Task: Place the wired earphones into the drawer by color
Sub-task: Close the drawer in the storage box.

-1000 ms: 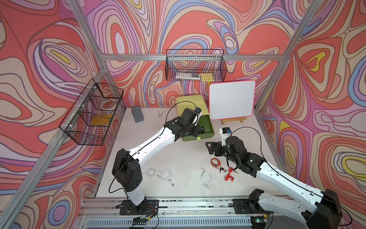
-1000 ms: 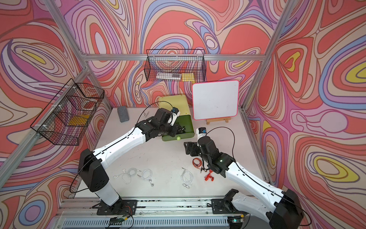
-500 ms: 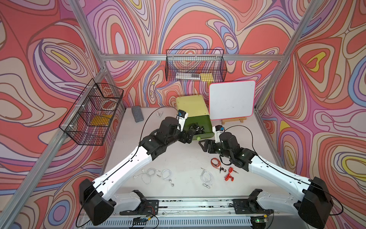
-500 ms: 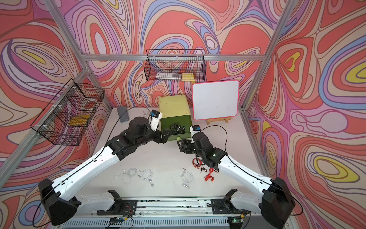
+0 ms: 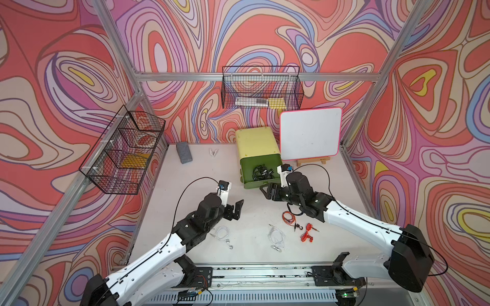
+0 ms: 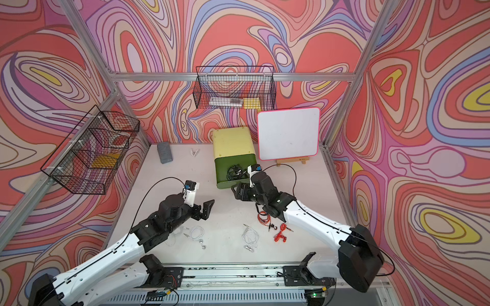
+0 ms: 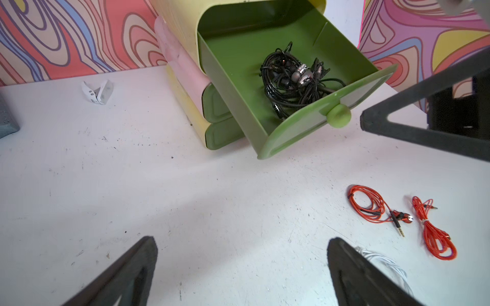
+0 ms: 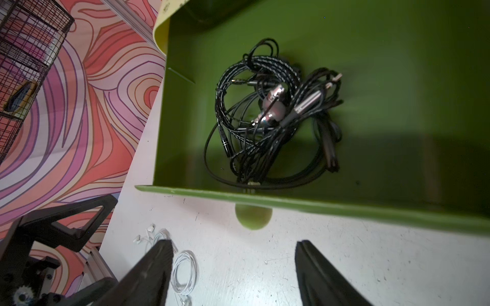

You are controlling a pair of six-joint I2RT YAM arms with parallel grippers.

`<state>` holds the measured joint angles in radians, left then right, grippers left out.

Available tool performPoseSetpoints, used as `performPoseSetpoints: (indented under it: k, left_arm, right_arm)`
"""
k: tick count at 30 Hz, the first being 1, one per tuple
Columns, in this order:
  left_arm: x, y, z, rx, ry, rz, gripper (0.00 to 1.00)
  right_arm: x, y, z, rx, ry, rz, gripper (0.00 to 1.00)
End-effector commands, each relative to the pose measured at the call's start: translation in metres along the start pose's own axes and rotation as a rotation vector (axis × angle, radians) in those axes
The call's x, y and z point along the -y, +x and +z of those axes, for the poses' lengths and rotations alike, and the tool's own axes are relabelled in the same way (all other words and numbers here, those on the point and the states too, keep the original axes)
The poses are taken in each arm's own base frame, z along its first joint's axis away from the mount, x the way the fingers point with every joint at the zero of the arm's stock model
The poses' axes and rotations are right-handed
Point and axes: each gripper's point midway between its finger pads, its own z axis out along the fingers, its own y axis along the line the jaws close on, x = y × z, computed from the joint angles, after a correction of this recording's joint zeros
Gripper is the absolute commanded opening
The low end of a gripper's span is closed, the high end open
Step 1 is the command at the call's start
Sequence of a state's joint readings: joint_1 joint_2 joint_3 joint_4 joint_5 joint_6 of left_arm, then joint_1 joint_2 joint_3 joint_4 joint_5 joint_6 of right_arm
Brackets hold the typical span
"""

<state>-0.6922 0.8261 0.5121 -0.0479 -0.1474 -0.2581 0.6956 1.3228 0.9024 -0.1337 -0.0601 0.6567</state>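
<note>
Where the green plastic drawer [image 5: 254,162] stands pulled out of the top slot of the pale yellow plastic cabinet [image 5: 256,141], a tangle of black wired earphones [image 7: 294,82] lies on its floor. The tangle sits nr the front wall, close behind the round green knob [image 8: 253,218].

The right gripper [image 8: 233,242] is held high, just in front of that knob. Its fingertips are apart w/ nothing btwn them, and it touches neither knob nor drawer front. The black tangle is inside, just past the front wall from it.

The left gripper [image 7: 242,239] is spread wide & empty over the bare white tabletop [image 5: 201,169]. It is well apart from the drawer & pointed toward it.

In both top views the other sets lie loose on the table, nearer the base rail:
- A coiled white earphone set [image 5: 222,233] is just beside the left wrist, behind the fingertips.
- A second white earphone set [image 5: 277,237] is btwn the two arms.
- A looped red-orange earphone set [image 5: 288,217] is right by the right forearm; touching or not, cannot tell.
- A bundled red-orange earphone set [image 5: 307,234] lies just beside the looped one.

In the left wrist view both red sets lie off to one side of the gripper, not btwn its fingers.
</note>
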Motion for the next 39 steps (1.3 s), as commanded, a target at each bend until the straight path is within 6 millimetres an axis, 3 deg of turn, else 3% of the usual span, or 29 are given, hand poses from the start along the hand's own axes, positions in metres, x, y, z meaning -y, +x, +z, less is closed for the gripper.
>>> performPoseSetpoints:
  k: [1, 20, 39]
  left_arm:
    - [-0.005, -0.009, -0.002, 0.085, -0.017, 0.014, 0.99]
    - [-0.006, -0.004, 0.001, 0.073, -0.022, 0.027, 0.99]
    - [-0.008, -0.006, -0.001, 0.079, -0.031, 0.031, 0.99]
  right_arm:
    - [-0.012, -0.009, 0.004, 0.022, -0.037, -0.007, 0.74]
    - [-0.013, -0.023, 0.022, 0.082, -0.031, -0.048, 0.69]
    - [-0.020, -0.050, 0.011, 0.143, 0.012, -0.083, 0.68]
